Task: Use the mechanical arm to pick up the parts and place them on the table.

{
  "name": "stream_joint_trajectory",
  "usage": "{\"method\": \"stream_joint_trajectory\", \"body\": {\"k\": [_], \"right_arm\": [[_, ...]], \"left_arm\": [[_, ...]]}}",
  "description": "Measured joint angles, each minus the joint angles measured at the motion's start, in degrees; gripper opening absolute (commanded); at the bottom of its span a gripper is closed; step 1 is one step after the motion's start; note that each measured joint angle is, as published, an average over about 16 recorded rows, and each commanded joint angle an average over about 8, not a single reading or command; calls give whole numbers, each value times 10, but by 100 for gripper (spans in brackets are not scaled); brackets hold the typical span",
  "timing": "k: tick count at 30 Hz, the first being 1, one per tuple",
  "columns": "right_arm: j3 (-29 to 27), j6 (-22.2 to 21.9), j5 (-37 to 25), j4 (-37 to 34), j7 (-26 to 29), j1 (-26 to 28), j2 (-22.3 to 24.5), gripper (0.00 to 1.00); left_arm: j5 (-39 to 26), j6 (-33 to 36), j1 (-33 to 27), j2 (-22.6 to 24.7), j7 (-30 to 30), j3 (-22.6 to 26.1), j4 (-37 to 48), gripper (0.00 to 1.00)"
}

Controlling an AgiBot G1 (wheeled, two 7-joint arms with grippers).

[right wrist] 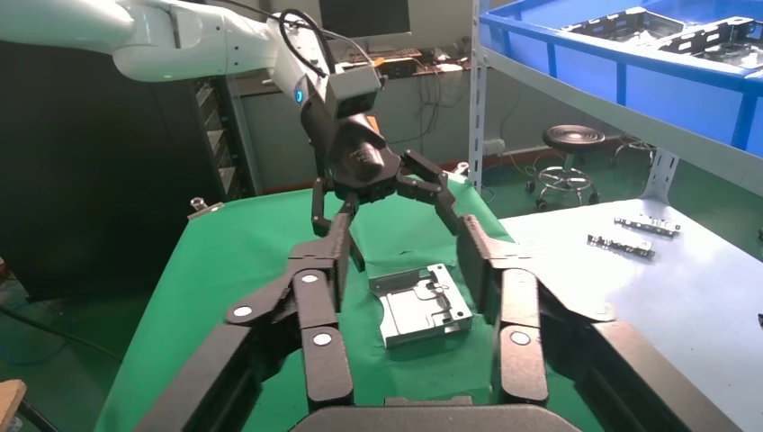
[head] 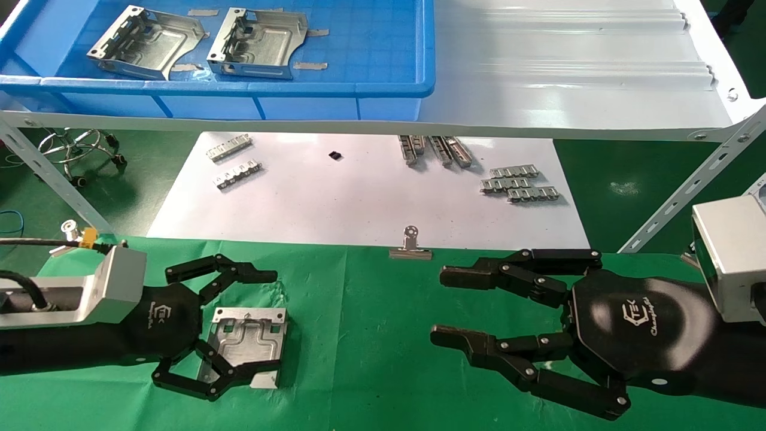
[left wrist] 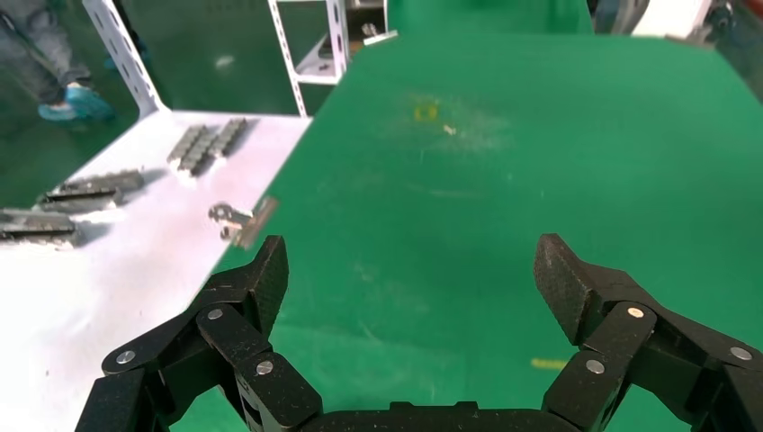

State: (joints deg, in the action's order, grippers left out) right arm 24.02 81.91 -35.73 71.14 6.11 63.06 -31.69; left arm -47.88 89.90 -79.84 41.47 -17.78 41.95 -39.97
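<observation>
Head view: one plate (head: 248,338) lies flat on the green table (head: 359,335), under the released left hand (head: 224,326). Right hand (head: 446,311) also spread, empty. Likely light, stiff, slippery; grip the upturned rim edges.

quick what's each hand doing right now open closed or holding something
Left hand: open, fingers spread above the part lying on the green table, not gripping it.
Right hand: open, empty, over the table.
</observation>
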Motion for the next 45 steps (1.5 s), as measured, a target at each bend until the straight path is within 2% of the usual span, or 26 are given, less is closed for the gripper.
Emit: {"method": "stream_joint_trajectory", "body": {"k": [35, 45], "right_arm": [[0, 0, 0, 0, 0, 0, 0, 100], [0, 0, 0, 0, 0, 0, 0, 100]], "left_arm": [[55, -38, 166, -59, 259, -236, -305, 100], [63, -43, 190, -67, 292, -269, -349, 100]]}}
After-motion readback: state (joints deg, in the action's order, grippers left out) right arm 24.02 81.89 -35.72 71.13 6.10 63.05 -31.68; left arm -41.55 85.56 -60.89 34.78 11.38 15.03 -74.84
